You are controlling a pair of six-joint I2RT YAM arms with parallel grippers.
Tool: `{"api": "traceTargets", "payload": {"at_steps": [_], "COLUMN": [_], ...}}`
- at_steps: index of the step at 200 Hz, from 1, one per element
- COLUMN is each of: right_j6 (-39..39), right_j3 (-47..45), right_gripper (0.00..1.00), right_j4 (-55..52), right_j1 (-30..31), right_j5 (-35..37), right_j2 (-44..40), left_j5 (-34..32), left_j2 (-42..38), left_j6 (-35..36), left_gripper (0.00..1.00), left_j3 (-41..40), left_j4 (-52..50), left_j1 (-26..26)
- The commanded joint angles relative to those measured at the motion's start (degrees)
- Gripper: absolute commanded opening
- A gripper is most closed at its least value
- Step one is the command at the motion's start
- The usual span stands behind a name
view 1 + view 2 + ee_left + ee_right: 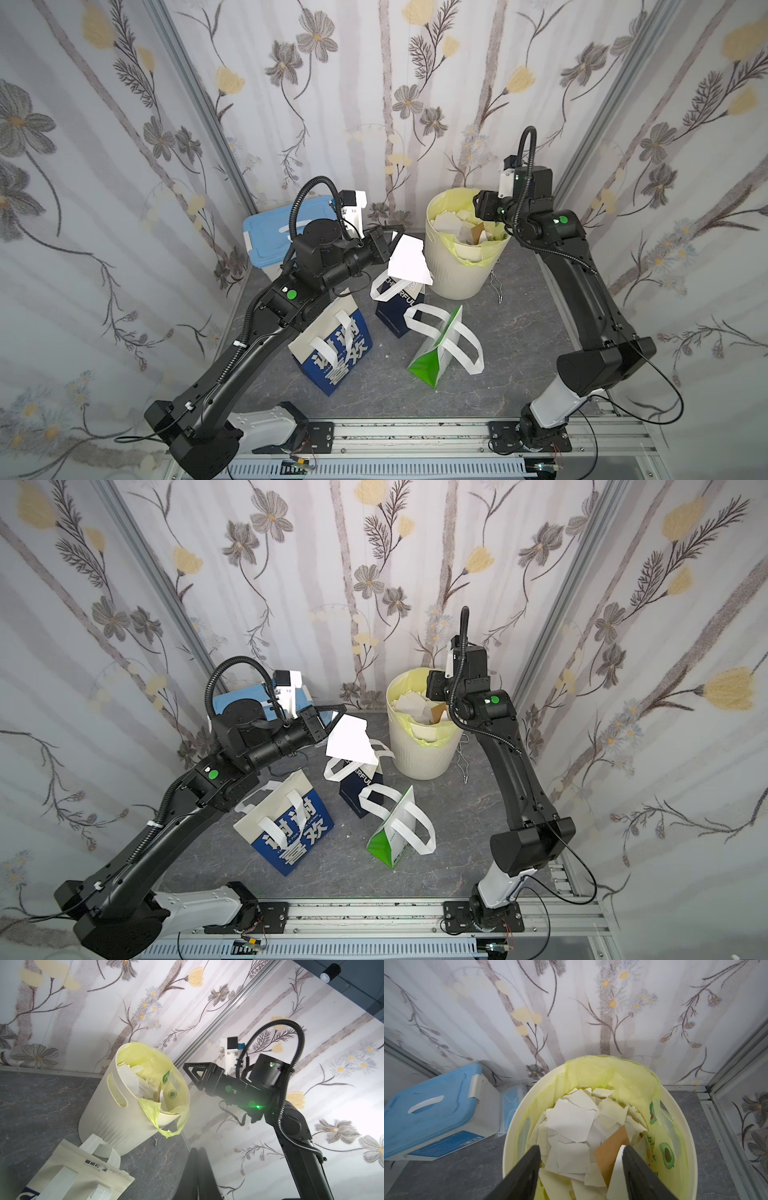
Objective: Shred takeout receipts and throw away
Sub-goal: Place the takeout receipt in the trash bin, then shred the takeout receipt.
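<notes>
A torn piece of white takeout receipt (409,259) (348,742) hangs from my left gripper (398,231) (340,711), which is shut on its upper edge, above the navy bag and left of the bin. In the left wrist view the left gripper (197,1150) shows pressed together, with the paper hidden. My right gripper (581,1148) (481,207) stands open over the cream bin (457,278) (691,1147) lined with a yellow-green bag. A white scrap (616,1169) lies in the bin beside a brown piece. Several torn receipt pieces (571,1122) lie in the bin.
A blue-lidded box (266,237) stands at the back left. A blue bag with white characters (336,361), a navy bag (399,311) and a tipped green bag (434,357) stand mid-floor. A small metal clip (498,291) lies right of the bin.
</notes>
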Motion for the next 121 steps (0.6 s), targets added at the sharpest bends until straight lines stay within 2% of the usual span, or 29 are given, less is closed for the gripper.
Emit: {"api": "traceTargets", "payload": {"at_steps": [1,10,29,42,60,88,121], "right_j6": [1.9,2.9,6.4,9.9,16.0,26.9,32.6], "right_j3": [-0.8,-0.9,-5.5,-13.7,-27.8,-42.7,-47.7], "right_gripper": [0.64,0.64,0.63,0.63,0.64,0.67,0.73], "right_j4": [-0.6,-1.7,0.0,5.9,19.8,35.6,41.9], "right_j1": [-0.1,-0.1,0.1,0.4,1.3,3.4,6.8], "right_j5": [-3.6,-6.9,-18.6,-26.0,-34.3,-36.4,-38.4], "right_j2": [-1.6,-2.9,-8.5,-15.5,-25.4,-36.1,-39.1], "left_j5": [0.3,0.3,0.2,0.0,0.0,0.3,0.3], "left_j2": [0.6,1.0,1.5,1.5,2.6,3.7,4.7], "left_j6": [-2.0,-2.7,-4.0,-4.8,-5.8,-8.4,-10.3], "left_gripper": [0.00,0.00,0.00,0.00,0.00,0.00,0.00], "left_j3": [-0.8,-1.8,-1.9,-2.2,-1.9,-2.0,-1.9], "left_j4": [6.6,7.9,10.6,12.4,13.8,17.1,19.6], "left_j1": [-0.1,-0.1,-0.3,-0.5,-0.9,-1.6,-2.9]}}
